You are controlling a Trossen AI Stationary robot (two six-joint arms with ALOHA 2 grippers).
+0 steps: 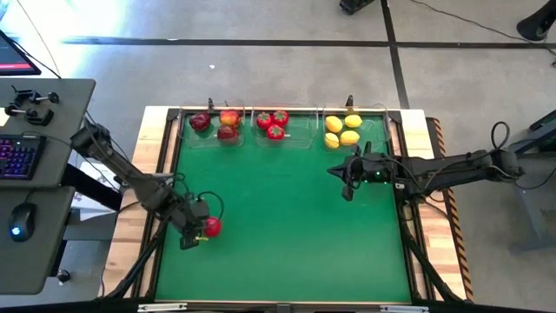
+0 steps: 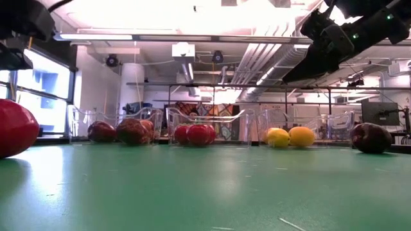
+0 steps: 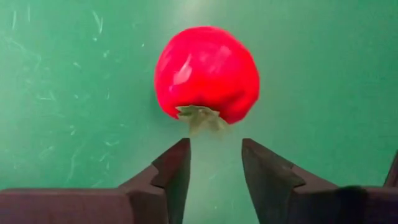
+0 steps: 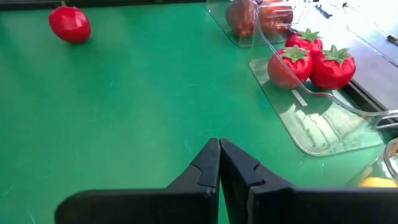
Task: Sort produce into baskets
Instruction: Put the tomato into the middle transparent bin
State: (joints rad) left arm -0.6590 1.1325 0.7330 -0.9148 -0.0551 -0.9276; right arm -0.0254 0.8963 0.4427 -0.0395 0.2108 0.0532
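A bright red, green-topped fruit (image 3: 206, 73) lies on its side on the green mat (image 1: 287, 226), near the mat's left edge (image 1: 211, 227), its green top turned toward my left gripper. My left gripper (image 3: 214, 146) stands open, pointing down, and the fruit lies just beyond its fingertips, untouched. My right gripper (image 4: 219, 144) hangs shut over the mat's right half (image 1: 346, 183) and holds nothing. Three clear baskets stand along the far edge. The left one (image 1: 187, 130) holds dark red and orange apples, the middle one (image 1: 300, 130) red green-topped fruits, the right one (image 1: 369, 130) lemons.
A dark red apple (image 2: 371, 137) lies on the mat at the right in the low view; in the high view my right arm hides it. A wooden frame (image 1: 161, 174) borders the mat. The mat's middle and near part are bare green.
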